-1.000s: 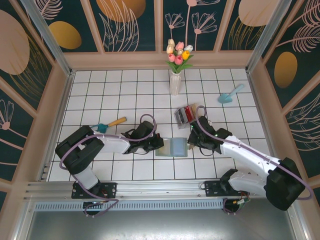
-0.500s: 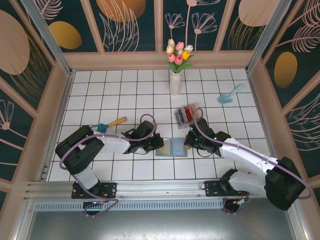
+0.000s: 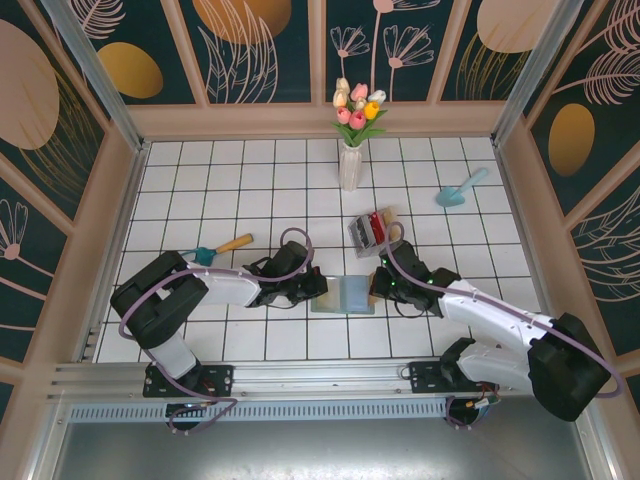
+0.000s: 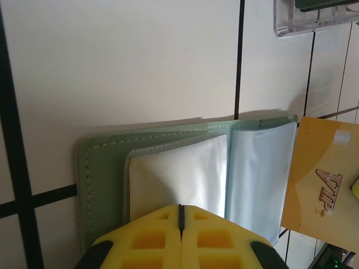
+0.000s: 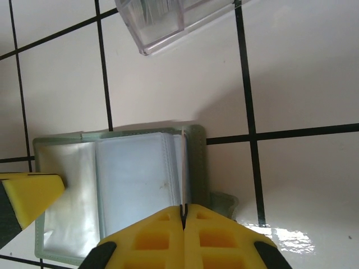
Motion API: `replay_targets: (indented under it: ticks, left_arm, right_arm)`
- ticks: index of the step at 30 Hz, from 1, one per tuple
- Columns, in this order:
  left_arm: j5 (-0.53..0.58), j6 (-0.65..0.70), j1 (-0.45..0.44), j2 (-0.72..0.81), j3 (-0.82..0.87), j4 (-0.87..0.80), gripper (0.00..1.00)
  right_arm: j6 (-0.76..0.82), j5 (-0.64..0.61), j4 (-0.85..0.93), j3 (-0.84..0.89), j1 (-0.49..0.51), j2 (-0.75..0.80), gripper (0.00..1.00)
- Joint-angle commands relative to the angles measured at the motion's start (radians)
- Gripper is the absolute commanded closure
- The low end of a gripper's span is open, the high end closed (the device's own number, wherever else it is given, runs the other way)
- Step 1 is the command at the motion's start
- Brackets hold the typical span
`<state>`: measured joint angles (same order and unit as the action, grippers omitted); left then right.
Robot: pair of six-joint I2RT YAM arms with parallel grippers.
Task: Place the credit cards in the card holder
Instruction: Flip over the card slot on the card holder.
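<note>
The left pincer [image 4: 180,208], fully closed, rests on the open card holder [image 4: 104,168] at its 9 o'clock side. At 3 o'clock, the right pincer [image 5: 183,208] pinches a tan credit card [image 4: 314,185].

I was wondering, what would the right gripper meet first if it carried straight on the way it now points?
Most likely the card holder: the right gripper, shut on a tan card, points at its clear sleeves. Depth is unclear; farther on lies the clear plastic box.
</note>
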<state>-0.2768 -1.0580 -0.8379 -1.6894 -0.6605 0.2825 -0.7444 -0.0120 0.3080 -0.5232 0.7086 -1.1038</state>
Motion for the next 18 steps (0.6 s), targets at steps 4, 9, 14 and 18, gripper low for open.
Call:
replay_targets:
  ticks: [4,9,14,18]
  left_arm:
    - [0.017,0.019,-0.006,-0.007,-0.004,-0.065,0.95]
    - [0.017,0.017,-0.005,-0.006,-0.003,-0.064,0.95]
    - [0.019,0.016,-0.006,-0.001,-0.002,-0.063,0.95]
    - [0.029,0.013,-0.005,0.010,-0.003,-0.058,0.95]
  right_arm:
    - [-0.019,0.053,-0.094,0.023,0.005,0.057,1.00]
    - [-0.037,0.067,-0.096,0.006,0.006,0.060,1.00]
    - [-0.058,0.100,-0.140,-0.009,0.017,0.060,0.99]
    - [-0.108,0.174,-0.289,0.022,0.029,0.015,0.99]
